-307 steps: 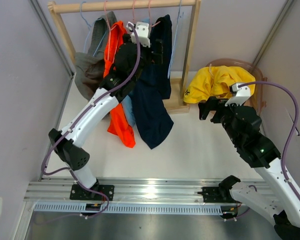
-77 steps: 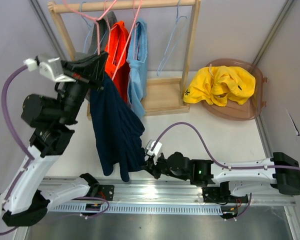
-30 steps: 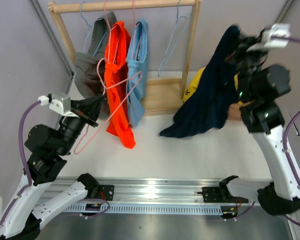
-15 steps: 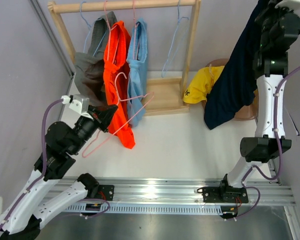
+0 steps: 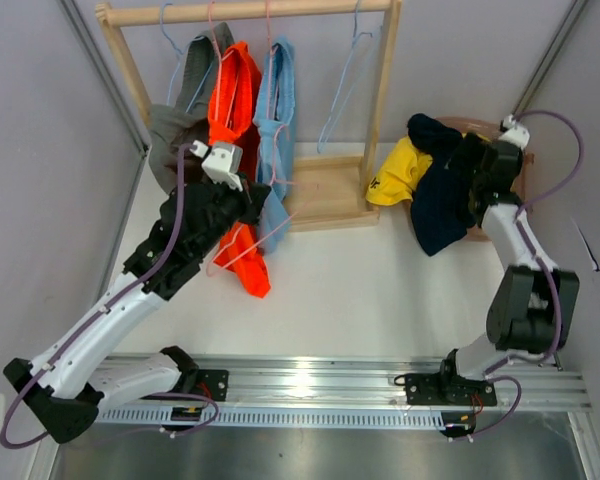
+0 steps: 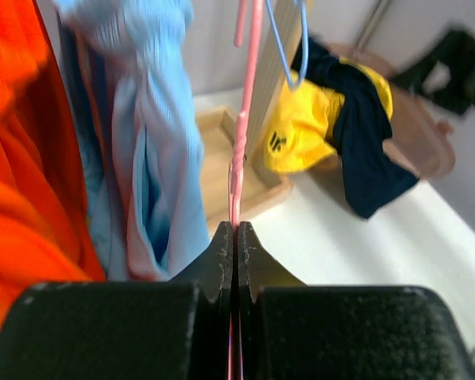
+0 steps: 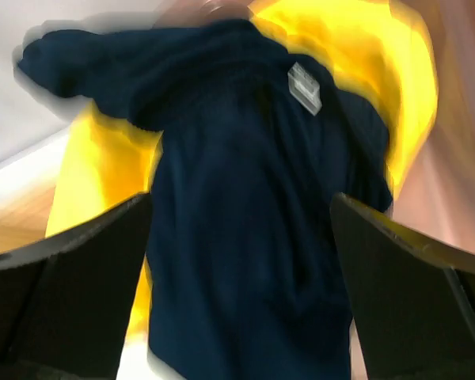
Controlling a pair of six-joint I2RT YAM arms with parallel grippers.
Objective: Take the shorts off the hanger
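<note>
The left gripper [image 6: 236, 237] was pressed together on the wire of a pink hanger [image 6: 240, 150], just in front of the rack [image 5: 383, 100]. The right gripper [image 7: 237, 261] was spread wide over the navy shorts [image 5: 435, 205]. These lay on the yellow shorts [image 5: 395, 178], to the right of the rack. The grey [image 5: 170, 135], orange [image 5: 230, 100] and blue shorts [image 5: 277, 100] hung on the rack.

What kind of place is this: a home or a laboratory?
Probably a robot test cell, not a home: two white-and-black arms are bolted to a silver metal rail, plain grey panel walls close in the white table, and a small wooden clothes rack stands on it.
</note>
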